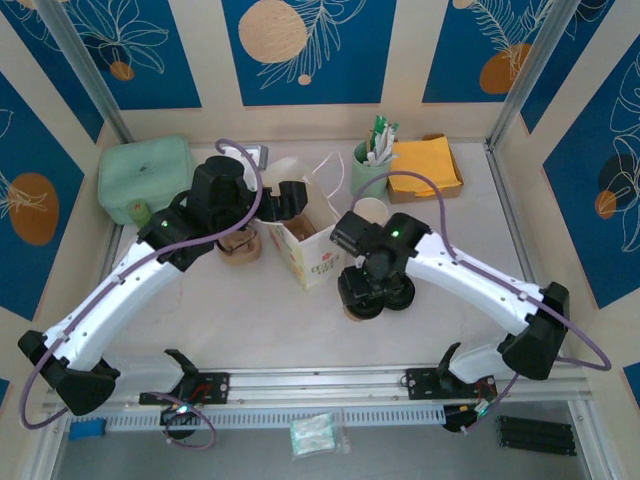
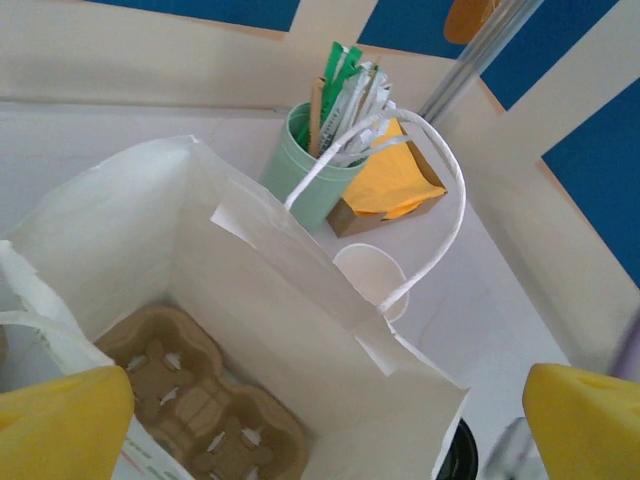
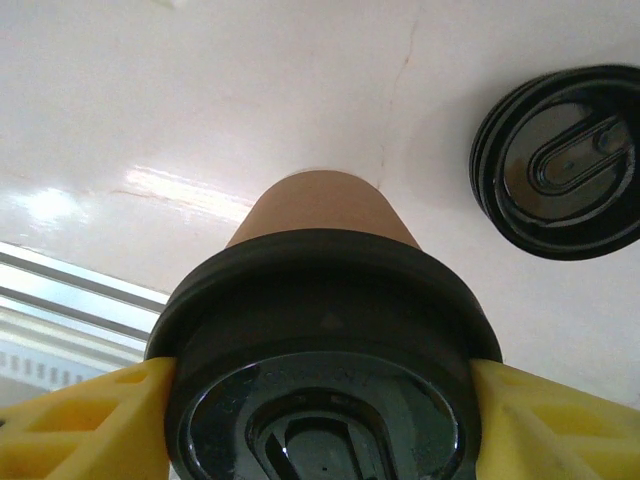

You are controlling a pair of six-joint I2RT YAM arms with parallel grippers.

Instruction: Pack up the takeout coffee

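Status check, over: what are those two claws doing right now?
Left gripper open over the paper bag. Right gripper clamped on the lidded coffee cup. Spare black lid beside it.

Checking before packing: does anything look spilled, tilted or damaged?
Nothing stands out. The lidded cup stands upright in the right end effector, the table looks dry, and the carrier sits in the open bag.

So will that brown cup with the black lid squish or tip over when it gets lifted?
The brown cup looks like paper, so its wall would probably squish; the black lid likely stiffens the top. It narrows toward the base, so it may tip if bumped. Whether it's full can't be seen.
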